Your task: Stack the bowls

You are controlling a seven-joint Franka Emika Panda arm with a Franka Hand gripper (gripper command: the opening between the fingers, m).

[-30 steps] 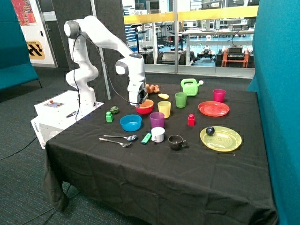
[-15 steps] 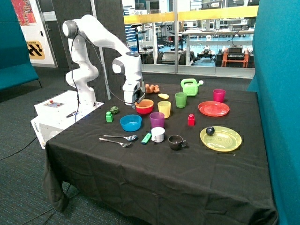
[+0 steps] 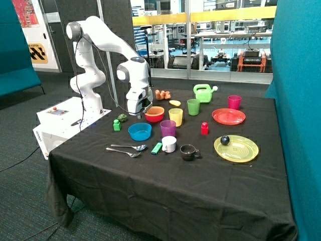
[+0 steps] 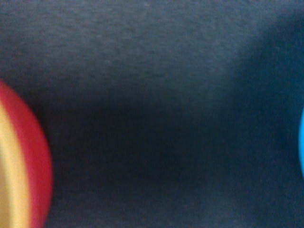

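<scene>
The yellow bowl sits nested inside the pink-red bowl [image 3: 154, 114] near the back of the black table; the wrist view shows the pair at its edge [image 4: 21, 166], a yellow inside with a red rim. The blue bowl [image 3: 140, 131] stands alone, nearer the front, and a sliver of it shows in the wrist view [image 4: 301, 142]. My gripper [image 3: 135, 115] hangs low over bare cloth, beside the nested pair and just behind the blue bowl. It touches neither and holds nothing that I can see.
Purple [image 3: 168, 128], yellow [image 3: 176, 116] and green [image 3: 193, 106] cups stand close beside the bowls. Two spoons [image 3: 128, 149], a white cup [image 3: 169, 144] and a black cup [image 3: 188, 151] lie in front. A red plate [image 3: 228, 116] and a yellow plate [image 3: 236, 148] lie farther off.
My gripper was at the pink-red bowl's rim a second ago. It has drawn away sideways toward the robot base, leaving the nested bowls in place.
</scene>
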